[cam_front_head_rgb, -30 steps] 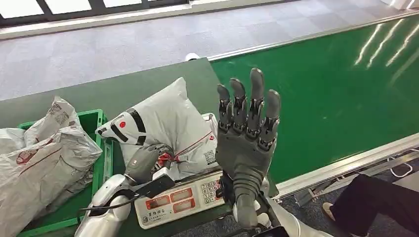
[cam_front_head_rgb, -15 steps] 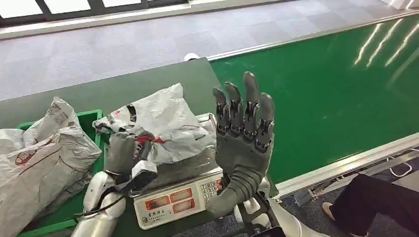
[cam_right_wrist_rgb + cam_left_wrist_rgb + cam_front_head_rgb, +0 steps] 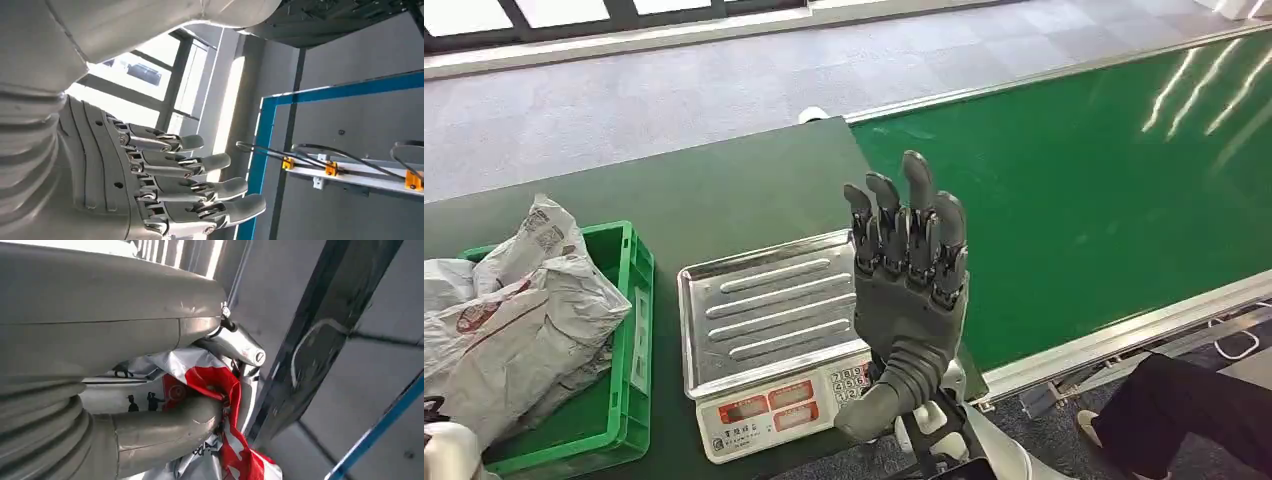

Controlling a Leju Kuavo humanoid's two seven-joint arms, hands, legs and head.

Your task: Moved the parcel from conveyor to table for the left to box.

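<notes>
So my right hand [image 3: 907, 290] is up in front of me, palm toward me, fingers [image 3: 220, 162] straight and a bit apart, holding nothing. It hangs over the near right corner of the scale [image 3: 764, 345], whose ribbed steel tray is bare, with the red displays and keypad facing me along the front edge.

The parcel [image 3: 220, 390] is in my left hand [image 3: 150, 430]. From the left wrist camera I see grey-white plastic with red print bunched up against the palm, my thick thumb curled across it and pressing it in. Can't tell from that angle where the parcel sits relative to the table.

At about 9 o'clock from the scale sits the green crate [image 3: 629, 330], just beside it, stuffed with crumpled grey mailer bags [image 3: 514, 310] that spill over its far edge. Both sit on the dark green table [image 3: 724, 190]. The conveyor [image 3: 1084, 180], bright green, runs off toward 2 o'clock from the scale. A person's dark trouser leg and shoe [image 3: 1184, 410] show at about 4 o'clock, on the floor past the conveyor's rail.
</notes>
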